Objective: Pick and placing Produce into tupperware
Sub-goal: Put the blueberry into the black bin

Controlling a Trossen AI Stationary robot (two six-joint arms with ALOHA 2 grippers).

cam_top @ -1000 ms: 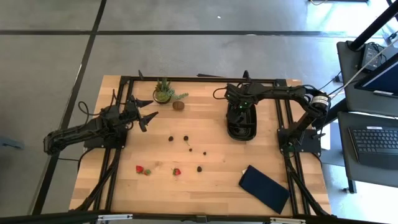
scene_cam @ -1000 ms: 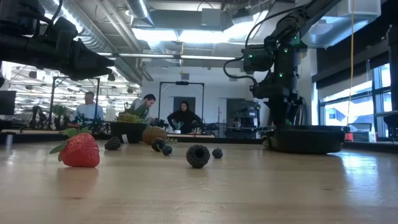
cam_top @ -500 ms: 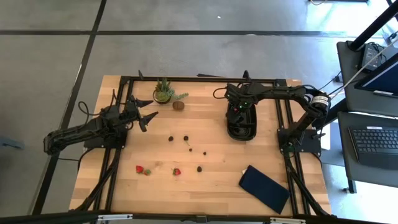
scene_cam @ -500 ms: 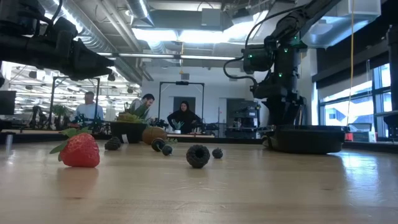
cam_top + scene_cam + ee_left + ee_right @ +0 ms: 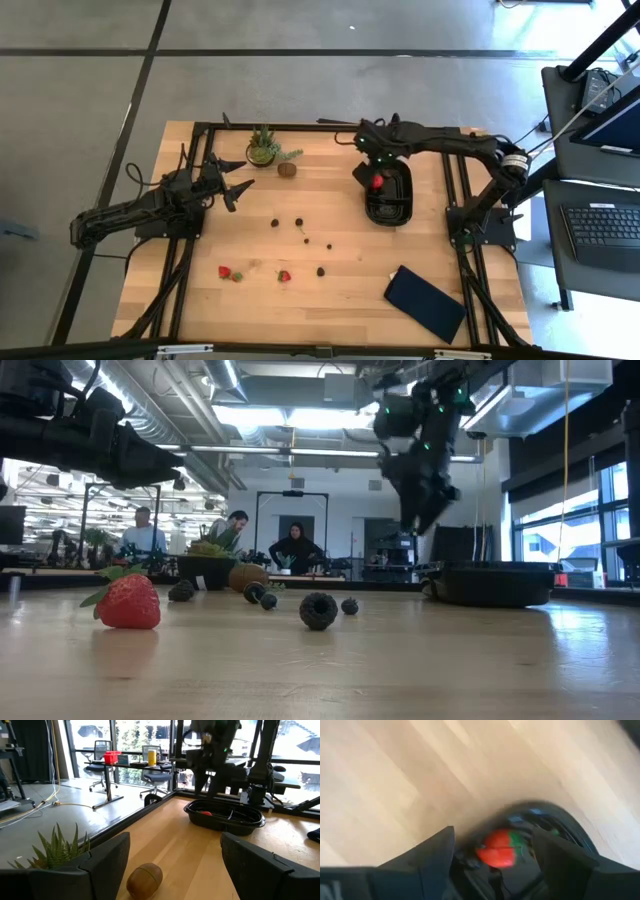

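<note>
With one strawberry [image 5: 377, 182] lying in the tupperware [image 5: 400, 213], our right gripper [image 5: 366, 170] hangs above its rim, fingers spread and empty, so we should swing clear toward the table fruit, while our left gripper [image 5: 232, 182] waits spread.

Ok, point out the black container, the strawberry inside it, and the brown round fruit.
black container [image 5: 391, 212], high view, its near rim
strawberry [image 5: 377, 182], high view, its red body
brown round fruit [image 5: 144, 880], left wrist view, its middle

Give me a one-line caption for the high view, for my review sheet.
Right gripper open above the tupperware holding one strawberry; remaining produce scattered on the table.
</note>
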